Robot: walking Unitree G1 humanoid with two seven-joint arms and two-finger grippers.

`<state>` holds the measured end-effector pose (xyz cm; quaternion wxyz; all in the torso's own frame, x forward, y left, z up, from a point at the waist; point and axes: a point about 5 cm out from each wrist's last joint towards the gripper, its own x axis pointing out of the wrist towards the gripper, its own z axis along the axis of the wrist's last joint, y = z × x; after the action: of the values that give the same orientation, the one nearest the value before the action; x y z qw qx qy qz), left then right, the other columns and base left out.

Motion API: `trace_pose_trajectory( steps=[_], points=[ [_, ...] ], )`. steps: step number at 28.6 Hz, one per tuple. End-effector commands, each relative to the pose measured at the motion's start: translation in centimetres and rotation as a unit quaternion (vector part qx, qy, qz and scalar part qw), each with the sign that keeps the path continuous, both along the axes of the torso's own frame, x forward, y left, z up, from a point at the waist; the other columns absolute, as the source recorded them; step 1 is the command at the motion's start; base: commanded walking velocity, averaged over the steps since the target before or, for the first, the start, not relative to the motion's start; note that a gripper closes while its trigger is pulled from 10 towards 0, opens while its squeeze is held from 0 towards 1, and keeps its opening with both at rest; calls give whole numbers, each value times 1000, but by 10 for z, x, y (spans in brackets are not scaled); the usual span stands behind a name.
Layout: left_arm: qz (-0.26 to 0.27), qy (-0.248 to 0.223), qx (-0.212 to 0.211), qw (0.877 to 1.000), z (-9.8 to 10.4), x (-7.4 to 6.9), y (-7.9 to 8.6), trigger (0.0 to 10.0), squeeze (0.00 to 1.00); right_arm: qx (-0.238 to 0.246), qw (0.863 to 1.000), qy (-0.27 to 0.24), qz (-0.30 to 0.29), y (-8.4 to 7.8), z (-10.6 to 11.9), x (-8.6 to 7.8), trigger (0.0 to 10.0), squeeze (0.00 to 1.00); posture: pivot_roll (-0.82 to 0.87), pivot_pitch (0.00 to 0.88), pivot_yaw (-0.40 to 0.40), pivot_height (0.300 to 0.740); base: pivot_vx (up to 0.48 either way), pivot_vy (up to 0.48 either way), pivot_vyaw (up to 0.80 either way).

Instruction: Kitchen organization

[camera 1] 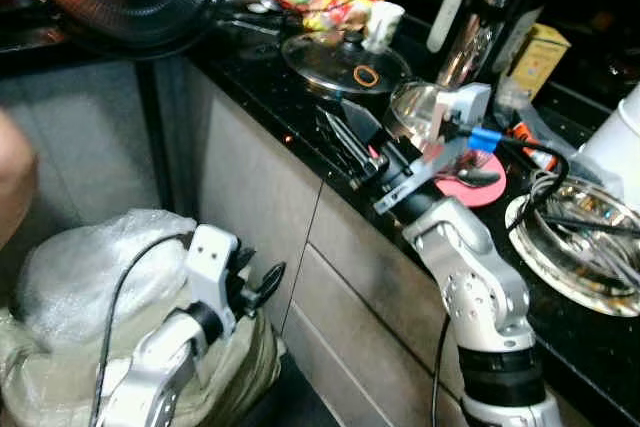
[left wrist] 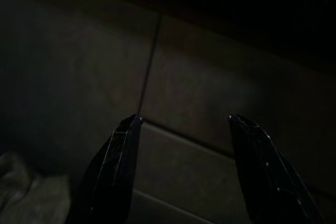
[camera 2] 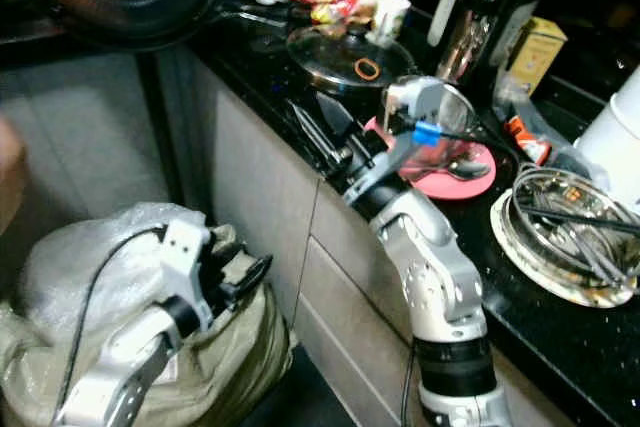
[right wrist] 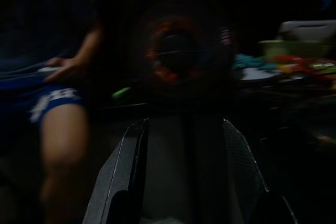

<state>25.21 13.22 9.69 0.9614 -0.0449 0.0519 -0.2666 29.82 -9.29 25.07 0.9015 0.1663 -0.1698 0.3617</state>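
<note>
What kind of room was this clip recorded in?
Most likely a home kitchen: a black countertop over grey cabinet drawers holds a lidded pan, a plate of utensils and a dark blender-like appliance.

A black stone counter [camera 1: 600,347] is set above grey cabinet drawers [camera 1: 350,287] (dimly lit); a dark wall [camera 1: 70,137] is seen behind.

Silver jointed arms, black cables, blue clip [camera 1: 484,138] on right wrist, long black fingers [left wrist: 118,161].
</note>
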Motion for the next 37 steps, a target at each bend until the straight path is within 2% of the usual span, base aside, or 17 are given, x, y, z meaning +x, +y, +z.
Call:
trace_pose_trajectory(
  steps=[1,6,14,16,17,18,19,22,23,24,25,28,30,32,34,37],
  points=[
    [-12,4,-3,1000,-1,-1,-9,10000,0,-9,1000,0,-24,-10,0,2,10000,0,187,32,-149,740,0,0,0],
    [-12,1,-3,1000,-1,-1,-9,10000,0,-15,999,-12,-29,-10,4,2,10000,0,186,32,-150,740,0,0,0],
    [-14,0,-5,1000,-1,-1,-10,10000,0,-58,997,-48,-31,-5,21,5,10000,0,186,29,-150,740,0,0,0],
    [-15,0,-5,1000,0,-1,-11,10000,0,-98,991,-85,-15,1,41,7,10000,0,187,28,-151,740,0,0,0],
    [-15,0,-5,1000,0,-1,-11,10000,0,-98,991,-85,-15,1,41,7,10000,0,187,28,-151,740,0,0,0],
    [-14,-1,-5,1000,0,-1,-11,10000,0,-145,986,-84,-26,3,47,12,10000,0,187,28,-151,740,0,0,0],
    [-14,-1,-5,1000,0,-1,-11,10000,0,-164,983,-80,-31,4,48,14,10000,0,189,27,-154,740,0,0,0],
    [-14,-1,-6,1000,0,-1,-11,10000,0,-262,962,-71,-30,8,46,17,10000,0,189,29,-158,740,0,0,0],
    [-14,-1,-6,1000,0,-1,-11,10000,0,-262,962,-71,-30,8,46,17,10000,0,189,29,-158,740,0,0,0],
    [-13,-1,-6,1000,0,-1,-10,10000,0,-319,946,-53,-14,10,44,17,10000,0,187,27,-158,740,0,0,0],
    [-13,-1,-6,1000,0,-1,-10,10000,0,-319,946,-53,-14,10,44,17,10000,0,187,27,-158,740,0,0,0],
    [-14,-1,-6,1000,-1,0,-10,10000,0,-377,926,1,-5,12,38,20,10000,0,182,27,-160,740,0,0,0],
    [-14,-1,-6,1000,-1,0,-10,10000,0,-384,923,18,-9,14,37,22,10000,0,182,27,-160,740,0,0,0],
    [-15,-1,-7,1000,0,0,-10,10000,0,-386,919,79,-10,18,33,29,10000,0,181,30,-162,740,0,0,0],
    [-15,-1,-7,1000,0,0,-11,10000,0,-381,917,116,-28,18,32,39,10000,0,181,30,-161,740,0,0,0],
    [-14,-2,-7,1000,-1,0,-12,10000,0,-377,917,117,-62,15,35,51,10000,0,183,28,-167,740,0,0,0]
  ],
)
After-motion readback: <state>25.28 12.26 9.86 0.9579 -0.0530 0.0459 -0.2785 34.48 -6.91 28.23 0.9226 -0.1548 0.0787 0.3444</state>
